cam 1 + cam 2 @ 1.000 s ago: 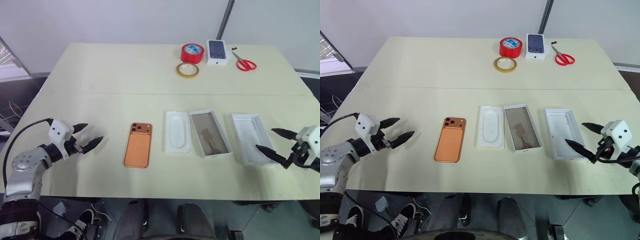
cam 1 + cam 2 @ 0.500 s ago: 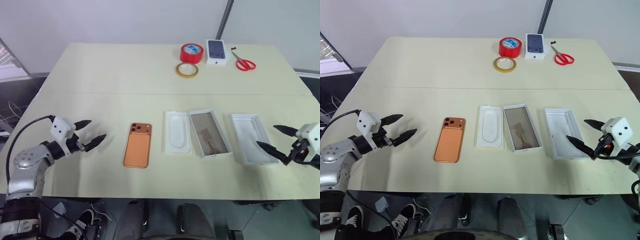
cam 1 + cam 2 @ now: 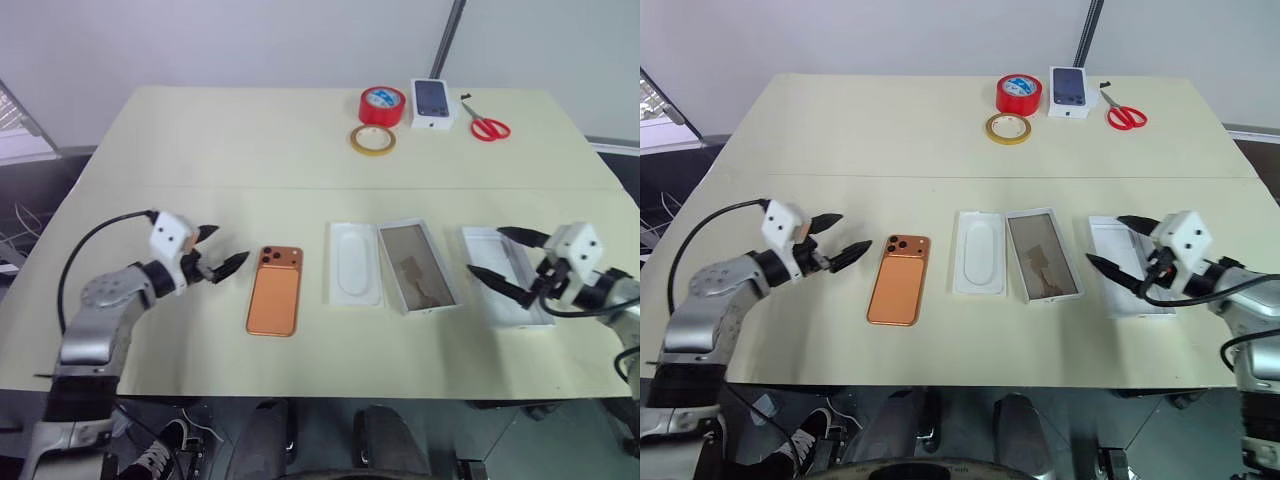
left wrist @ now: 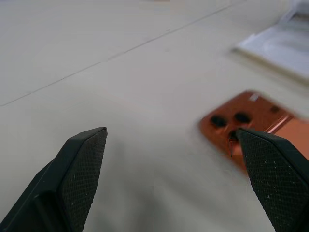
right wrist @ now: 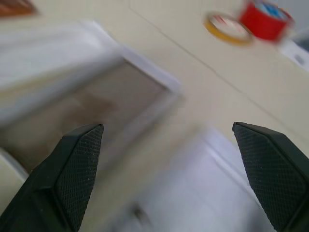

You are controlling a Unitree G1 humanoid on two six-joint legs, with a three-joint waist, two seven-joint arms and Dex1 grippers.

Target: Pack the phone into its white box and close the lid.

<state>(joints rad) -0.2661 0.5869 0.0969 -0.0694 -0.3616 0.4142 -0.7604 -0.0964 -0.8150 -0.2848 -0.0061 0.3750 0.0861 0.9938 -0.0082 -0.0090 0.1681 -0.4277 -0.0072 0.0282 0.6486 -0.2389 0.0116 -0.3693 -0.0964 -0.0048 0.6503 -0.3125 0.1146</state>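
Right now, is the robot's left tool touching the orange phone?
Apart. In the left eye view, bare table shows between the open left tool and the phone; its nearest tip stops just short of the phone's edge.

Left gripper [image 3: 222, 250] jaws spread wide, empty, pointing inward and slightly down. Right gripper [image 3: 508, 257] same: wide apart, empty, angled inward toward the left arm.
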